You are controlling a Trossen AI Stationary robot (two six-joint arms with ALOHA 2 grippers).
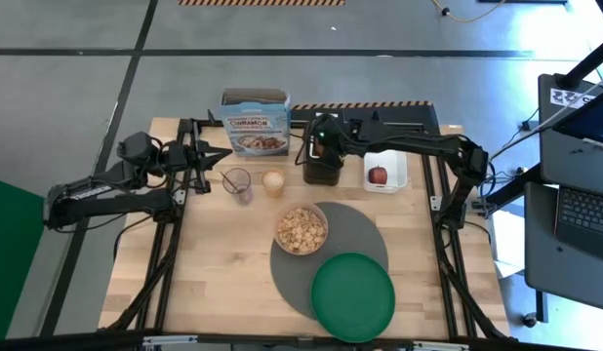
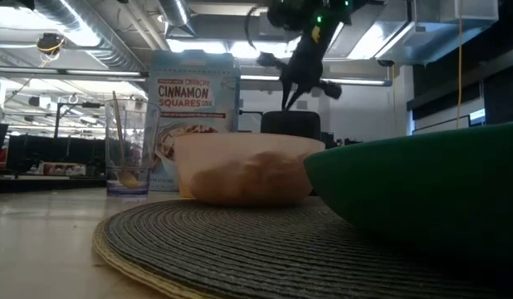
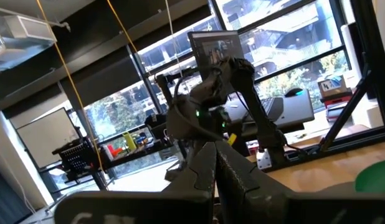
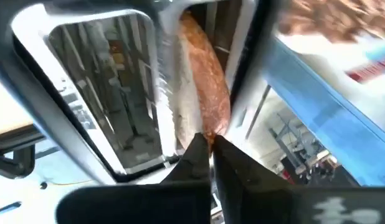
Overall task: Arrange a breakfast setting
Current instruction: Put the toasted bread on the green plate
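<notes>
From above, the right gripper (image 1: 323, 156) hangs over the black toaster (image 1: 321, 172) at the far middle of the table, just left of the white tray (image 1: 397, 175) holding the red apple (image 1: 378, 175). The grey placemat (image 1: 365, 234) lies nearer, carrying the bowl (image 1: 301, 230) of cereal and, at its near right edge, the green plate (image 1: 352, 295). A glass (image 1: 237, 182) with what may be the spoon in it stands left of the toaster, before the cereal box (image 1: 256, 123). The left gripper (image 1: 216, 153) waits at the far left.

At table height, the right gripper (image 2: 296, 90) points down just above the toaster (image 2: 290, 123), behind the bowl (image 2: 244, 166).

The left wrist camera shows the left gripper (image 3: 212, 163) with its fingers pressed together on nothing.

The right wrist camera shows the bagel (image 4: 202, 87) standing on edge in a toaster slot (image 4: 199, 81), and the right gripper (image 4: 210, 148) pinched on its top edge. A toasted half should be light, stiff and crumbly, so a moderate pinch across the thin edge, lifted straight up, suits it best.
</notes>
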